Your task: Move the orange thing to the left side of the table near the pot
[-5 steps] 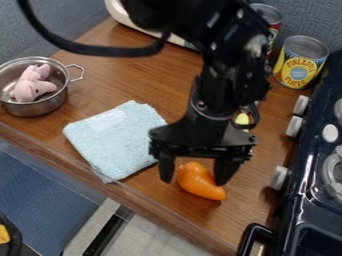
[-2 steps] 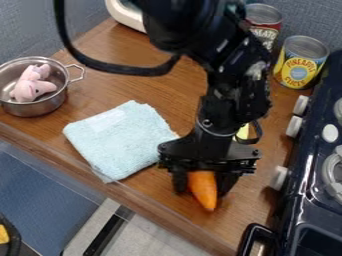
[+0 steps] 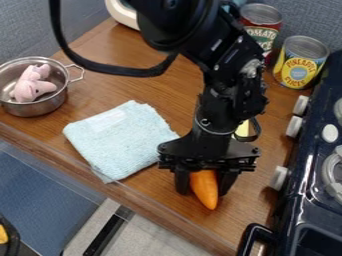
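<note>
Both fingers of my gripper (image 3: 204, 192) had drawn closer together since a second earlier, and the orange thing (image 3: 204, 187), which had lain aslant, had turned so that its narrow end pointed toward the bottom of the frame. I had it pinched, one finger on either side, with its upper end hidden up under my gripper. It was right of the lower middle of the frame, still well apart from the pot. Above my grip, my arm (image 3: 230, 100) came in from the top edge.

Just to the left of my gripper a pale blue cloth (image 3: 120, 140) was spread on the wooden table (image 3: 157, 92). Behind my wrist I saw part of something yellow (image 3: 242, 130). Farther out, near the left edge in the upper half, stood the metal pot (image 3: 40, 107), a pink plush toy (image 3: 32, 87) inside it. A red can (image 3: 260, 30) and a yellow can (image 3: 298, 67) stood side by side at upper right, and a dark stove (image 3: 304, 210) with white knobs ran along the right edge.
</note>
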Controlling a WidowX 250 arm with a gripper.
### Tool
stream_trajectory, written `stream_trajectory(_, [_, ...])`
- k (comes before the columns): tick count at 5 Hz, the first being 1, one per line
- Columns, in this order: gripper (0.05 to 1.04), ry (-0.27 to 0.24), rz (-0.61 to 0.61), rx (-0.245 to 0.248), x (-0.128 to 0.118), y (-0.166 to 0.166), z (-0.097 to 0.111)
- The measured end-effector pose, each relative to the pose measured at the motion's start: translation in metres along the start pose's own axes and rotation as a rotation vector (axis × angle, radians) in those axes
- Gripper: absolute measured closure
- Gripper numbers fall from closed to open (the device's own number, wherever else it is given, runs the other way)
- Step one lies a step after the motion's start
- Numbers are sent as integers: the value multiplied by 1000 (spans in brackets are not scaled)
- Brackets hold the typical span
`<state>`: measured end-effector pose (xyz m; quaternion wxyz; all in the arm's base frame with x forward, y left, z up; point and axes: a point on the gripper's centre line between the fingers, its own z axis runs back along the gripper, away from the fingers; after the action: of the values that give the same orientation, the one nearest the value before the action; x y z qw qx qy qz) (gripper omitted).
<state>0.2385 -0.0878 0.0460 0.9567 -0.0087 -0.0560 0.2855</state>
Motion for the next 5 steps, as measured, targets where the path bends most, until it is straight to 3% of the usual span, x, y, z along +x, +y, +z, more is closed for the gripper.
stream_trajectory(1, [426, 8, 9, 23, 6, 19, 11])
stream_trajectory(2, [426, -29, -28, 28, 19, 25, 40])
stream_trajectory(3, [426, -70, -43, 22, 49, 26, 62])
stream_trajectory(4, [426, -109, -1, 50, 91, 42, 71])
stream_trajectory(5, [426, -114, 51, 90, 130, 69, 71])
